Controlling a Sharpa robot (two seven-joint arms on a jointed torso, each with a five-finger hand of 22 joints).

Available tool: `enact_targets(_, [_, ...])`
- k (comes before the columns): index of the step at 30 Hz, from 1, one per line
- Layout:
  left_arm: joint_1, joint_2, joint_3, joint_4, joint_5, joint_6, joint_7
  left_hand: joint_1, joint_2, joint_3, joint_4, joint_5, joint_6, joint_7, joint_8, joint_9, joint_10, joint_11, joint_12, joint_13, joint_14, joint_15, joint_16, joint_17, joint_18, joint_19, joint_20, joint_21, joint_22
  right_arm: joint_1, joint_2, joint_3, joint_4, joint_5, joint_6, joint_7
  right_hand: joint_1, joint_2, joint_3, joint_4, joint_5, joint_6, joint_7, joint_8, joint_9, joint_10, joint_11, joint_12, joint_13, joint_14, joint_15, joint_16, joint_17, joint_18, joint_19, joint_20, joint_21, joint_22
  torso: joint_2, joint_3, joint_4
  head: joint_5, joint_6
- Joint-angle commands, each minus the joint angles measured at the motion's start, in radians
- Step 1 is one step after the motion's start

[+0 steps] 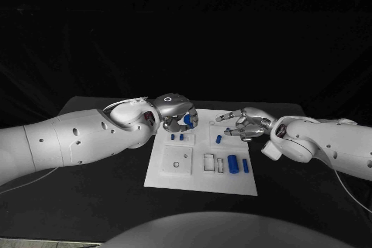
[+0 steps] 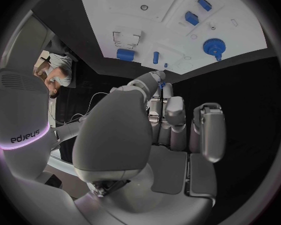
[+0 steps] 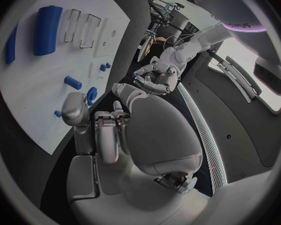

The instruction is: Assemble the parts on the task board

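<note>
The white task board (image 1: 194, 181) lies mid-table. My left hand (image 1: 175, 109) hovers over its far left corner and pinches a tiny blue piece (image 2: 160, 85) between thumb and a finger. A blue gear (image 2: 212, 46) stands on the board near that corner. My right hand (image 1: 247, 125) hovers over the far right part with its fingers apart and nothing between them. A small blue piece (image 1: 230, 133) lies on the board by its fingertips. Two blue pegs (image 1: 177, 136) stand upright, and a short blue piece (image 1: 219, 139) lies beside them.
A thick blue cylinder (image 1: 233, 163) and a slim blue rod (image 1: 245, 165) lie on the near right of the board, next to rectangular slots (image 1: 209, 162). A square plate with a hole (image 1: 177, 161) sits near left. Black table (image 1: 93, 194) surrounds the board.
</note>
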Motion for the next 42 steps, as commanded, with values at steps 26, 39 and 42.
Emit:
enact_targets(26, [-0.003, 0.042, 0.001, -0.155, -0.085, 0.074, -0.064, 0.001, 0.0, -0.007, -0.015, 0.022, 0.016, -0.002, -0.015, -0.001, 0.167, -0.013, -0.068, -0.074, 0.018, -0.013, -0.041, -0.061, 0.0, 0.043, 0.0, 0.008, 0.232, 0.0, -0.052, 0.0, 0.045, -0.039, -0.042, 0.022, -0.004, 0.001, -0.006, -0.001, -0.003, 0.024, -0.001, 0.016, 0.005, 0.108, 0.001, -0.005, 0.257, 0.104, 0.006, 0.003, 0.263, 0.007, -0.002, 0.0, -0.003, 0.122, 0.0, 0.0002, -0.0004, 0.002, 0.0])
enact_targets(39, [-0.054, 0.162, 0.001, -0.356, -0.297, 0.158, -0.123, 0.004, 0.002, -0.006, -0.02, 0.011, 0.015, -0.004, -0.019, -0.003, 0.172, -0.015, -0.083, -0.083, 0.023, -0.012, -0.039, -0.057, 0.0, 0.044, 0.001, 0.01, 0.233, 0.001, -0.066, 0.0, 0.079, -0.147, -0.123, 0.037, -0.008, -0.003, -0.009, 0.0, -0.001, 0.037, 0.011, 0.022, 0.006, 0.108, -0.001, -0.005, 0.257, 0.104, 0.005, 0.003, 0.263, 0.007, 0.003, -0.001, 0.001, 0.123, 0.002, -0.0005, -0.0018, -0.004, 0.0])
enact_targets(42, [-0.068, 0.185, 0.001, -0.377, -0.347, 0.153, -0.114, 0.004, 0.002, -0.007, -0.022, 0.007, 0.016, -0.007, -0.02, -0.004, 0.175, -0.018, -0.087, -0.085, 0.024, -0.012, -0.04, -0.06, 0.0, 0.043, 0.002, 0.008, 0.232, 0.002, -0.071, 0.0, 0.087, -0.164, -0.135, 0.037, -0.008, -0.004, -0.009, 0.0, -0.002, 0.042, 0.012, 0.024, 0.006, 0.108, -0.001, -0.005, 0.257, 0.104, 0.004, 0.003, 0.263, 0.006, 0.005, -0.002, 0.003, 0.123, 0.002, -0.0004, -0.0016, -0.005, 0.0])
